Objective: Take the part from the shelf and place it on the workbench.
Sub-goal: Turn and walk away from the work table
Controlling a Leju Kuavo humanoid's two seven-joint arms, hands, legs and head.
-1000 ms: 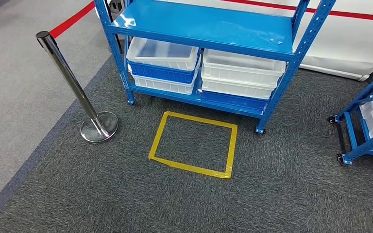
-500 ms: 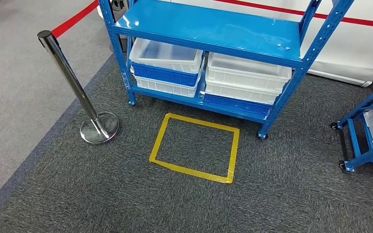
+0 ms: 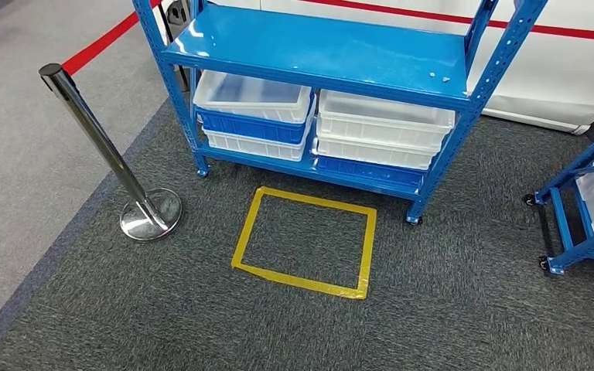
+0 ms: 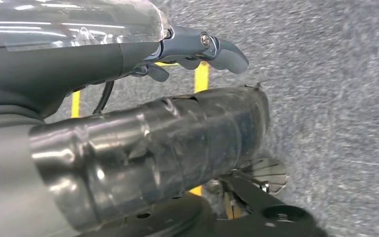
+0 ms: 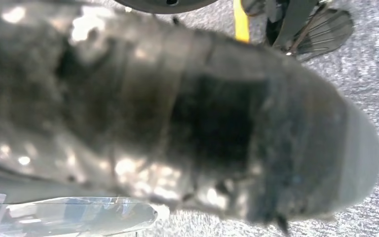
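Part: you cannot pick it out yet. A few small pale specks lie on the top board of the blue shelf (image 3: 317, 46), near its far right post. I judge it more likely waits in one of the bins.
Bins: the white bin (image 3: 251, 97) and its neighbour (image 3: 383, 116) are stacked on blue ones on the low level, open side up, so a hand can reach in from the front.
Yellow tape frame (image 3: 249, 232): on the carpet just in front of the shelf, probably the standing mark.
Left hand (image 4: 197, 47): hangs over the carpet, fingers loosely apart, holding nothing.
Right hand: its wrist view is dark and blurred, so you cannot tell.
Steel post (image 3: 93, 131): at left, keep away from it.
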